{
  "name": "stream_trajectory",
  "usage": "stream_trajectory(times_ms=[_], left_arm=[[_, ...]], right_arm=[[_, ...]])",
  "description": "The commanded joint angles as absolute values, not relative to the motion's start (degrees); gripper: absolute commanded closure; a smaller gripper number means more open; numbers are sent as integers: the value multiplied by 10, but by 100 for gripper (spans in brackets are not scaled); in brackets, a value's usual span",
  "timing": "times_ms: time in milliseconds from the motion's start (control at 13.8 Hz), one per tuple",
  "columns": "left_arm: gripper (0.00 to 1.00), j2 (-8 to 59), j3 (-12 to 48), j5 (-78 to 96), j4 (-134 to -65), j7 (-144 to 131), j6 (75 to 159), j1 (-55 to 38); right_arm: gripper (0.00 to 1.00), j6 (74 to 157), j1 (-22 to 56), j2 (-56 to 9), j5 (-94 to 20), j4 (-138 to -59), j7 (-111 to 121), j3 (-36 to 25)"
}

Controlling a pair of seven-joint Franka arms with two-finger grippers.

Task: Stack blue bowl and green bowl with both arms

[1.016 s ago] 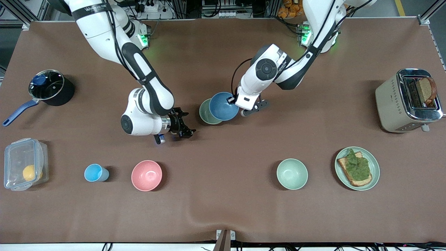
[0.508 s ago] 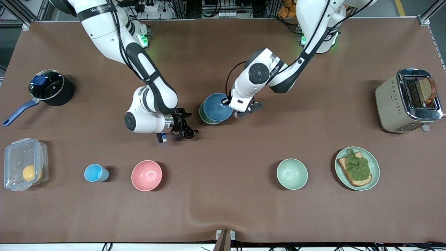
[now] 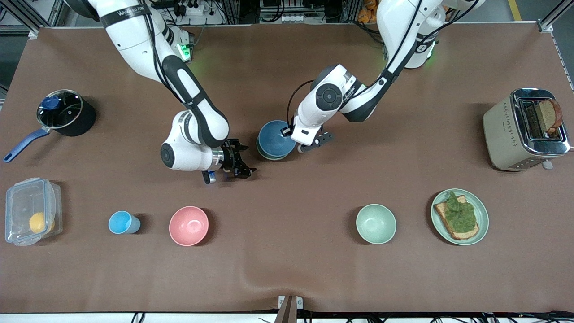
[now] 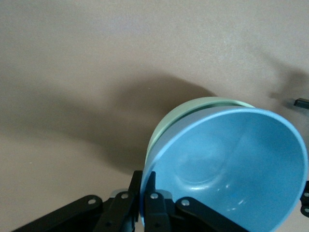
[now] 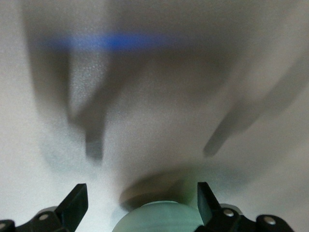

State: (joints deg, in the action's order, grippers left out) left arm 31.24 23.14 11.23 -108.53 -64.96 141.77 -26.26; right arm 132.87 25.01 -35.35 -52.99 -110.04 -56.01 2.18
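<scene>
The blue bowl [image 4: 227, 169] fills the lower right of the frame, its rim pinched by the left pincer [image 4: 147, 195] at the bottom edge. Just above it peeks the green bowl [image 4: 166, 123], resting on the brown surface [image 4: 96, 58] with a dark shadow alongside.

The front view looks steeply down on the whole table [image 3: 287, 278] from across it, facing both bases, while each wrist view looks from close range toward the green bowl [image 3: 262, 152] [image 4: 166, 121] [image 5: 157, 217], which all three share.
</scene>
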Motion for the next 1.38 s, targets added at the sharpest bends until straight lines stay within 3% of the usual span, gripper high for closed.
stream_trajectory(times_ms=[0,218,290,363,435,508,798,944,1306], left_arm=[[97,327,226,120,-1065,-659,1422,-273],[90,341,226,103,-1054,-659,1422,-274],[78,344,226,103,-1052,-659,1422,-274],[48,345,226,103,-1049,-659,1422,-276],[7,345,226,103,-1048,-658,1421,-276],[0,345,226,103,-1046,-660,1420,-277],[0,325,226,103,-1041,-665,1396,-275],[0,325,224,102,-1000,-665,1320,-269],[0,302,223,52,-936,-664,1187,-229]], right_arm=[[0,1335,251,-354,-549,-1102,-548,23],[0,1335,251,-354,-549,-1102,-548,23],[0,1335,250,-354,-549,-1102,-548,23],[0,1335,251,-354,-549,-1102,-543,23],[0,1334,250,-354,-549,-1103,-538,23],[0,1335,250,-354,-549,-1103,-537,23],[0,1326,249,-346,-548,-1106,-534,22],[0,1301,243,-332,-541,-1109,-525,18],[0,1133,199,-286,-462,-1103,-520,-34]])
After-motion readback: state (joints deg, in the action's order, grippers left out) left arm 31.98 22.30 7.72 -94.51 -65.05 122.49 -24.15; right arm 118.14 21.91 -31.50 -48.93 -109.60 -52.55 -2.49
